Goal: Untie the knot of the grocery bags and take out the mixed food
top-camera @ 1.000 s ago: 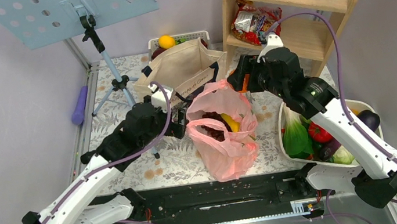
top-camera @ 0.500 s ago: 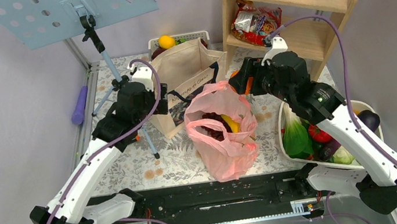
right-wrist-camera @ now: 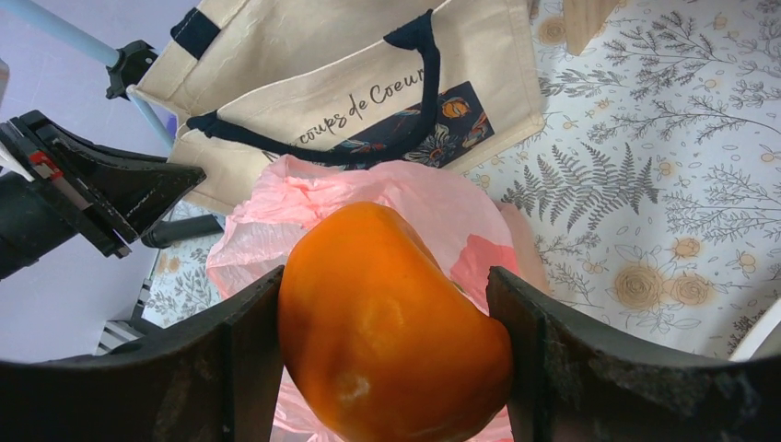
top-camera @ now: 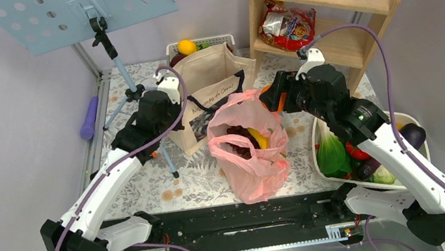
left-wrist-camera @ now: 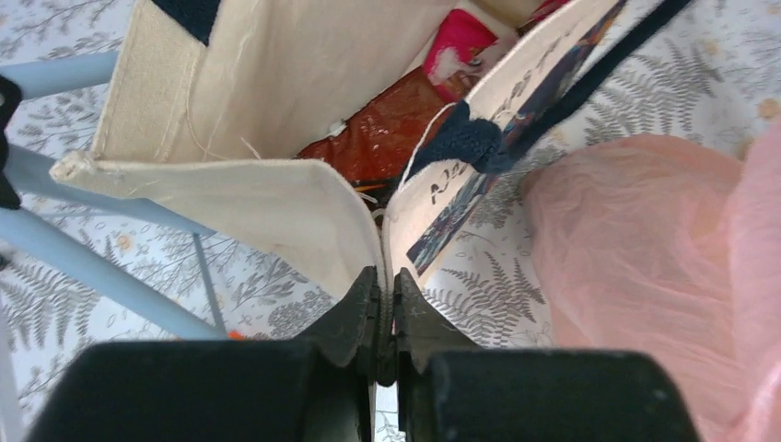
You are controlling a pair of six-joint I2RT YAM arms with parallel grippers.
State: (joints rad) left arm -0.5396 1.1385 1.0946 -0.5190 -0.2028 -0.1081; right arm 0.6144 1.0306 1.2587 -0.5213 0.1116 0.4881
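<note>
Take-out step: right pincer (right-wrist-camera: 387,354) grips an orange fruit (right-wrist-camera: 396,313) above the open pink bag (top-camera: 251,161) on the desk (top-camera: 182,185); grapes (top-camera: 238,138) and banana (top-camera: 260,137) inside. Left pincer (left-wrist-camera: 387,313) clenched on the canvas tote's rim. Next: probably carry the fruit to the white bowl (top-camera: 315,148) and release.

One high fixed camera, two close wrist cameras.
The top view looks down from behind the near edge over the whole table (top-camera: 170,192). The left wrist view faces closely into the canvas tote (left-wrist-camera: 239,55), and the right wrist view looks far-left past an orange fruit (right-wrist-camera: 396,322). All three share the tote and the pink grocery bag (left-wrist-camera: 626,230).
</note>
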